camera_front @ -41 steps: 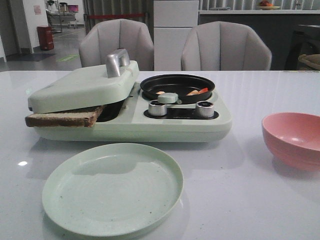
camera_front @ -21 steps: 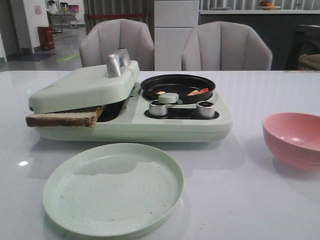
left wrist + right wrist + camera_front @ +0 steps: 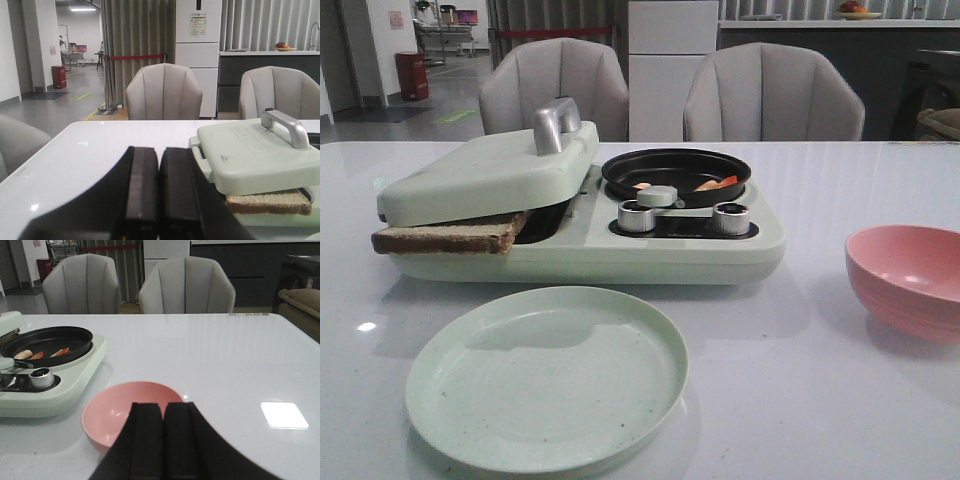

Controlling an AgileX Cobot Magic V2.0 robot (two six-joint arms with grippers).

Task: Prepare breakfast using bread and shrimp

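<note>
Both my black left hand (image 3: 150, 195) and right hand (image 3: 160, 440) are pressed together, empty, while brown-crusted beige bread (image 3: 445, 235) pokes from the pale-green press's lid (image 3: 485, 175).

No visible change since earlier.

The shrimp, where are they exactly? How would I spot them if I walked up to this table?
Find the pale green breakfast maker in the middle of the white table. On its right half sits a round black frying pan. The shrimp are the small orange-red and whitish curled bits inside it, the only bright colour on the appliance.
</note>
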